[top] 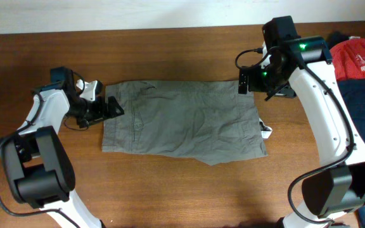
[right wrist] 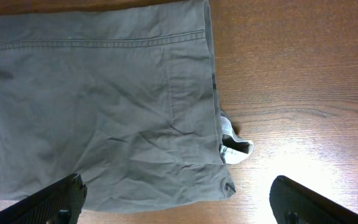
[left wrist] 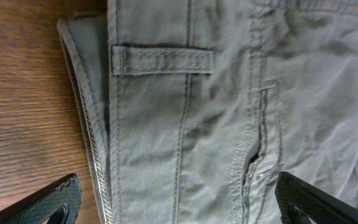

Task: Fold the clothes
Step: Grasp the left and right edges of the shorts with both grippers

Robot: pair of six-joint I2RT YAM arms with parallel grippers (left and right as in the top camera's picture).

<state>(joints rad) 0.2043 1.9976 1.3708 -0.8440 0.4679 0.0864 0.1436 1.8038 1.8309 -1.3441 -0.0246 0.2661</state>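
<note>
Both pairs of jaws gape beside the grey shorts (top: 182,117); red cloth (top: 358,58) lies far right.

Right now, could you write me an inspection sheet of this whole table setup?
Surface: brown wooden table.
Job's things: grey shorts lying flat; white tag sticking out at one edge.
Clutter: red and dark blue items beside the right arm.
Grippers: left gripper open at the waistband; right gripper open by the opposite end.
Cables: black cable loops near both wrists.
Surroundings: pale wall behind the table.
</note>
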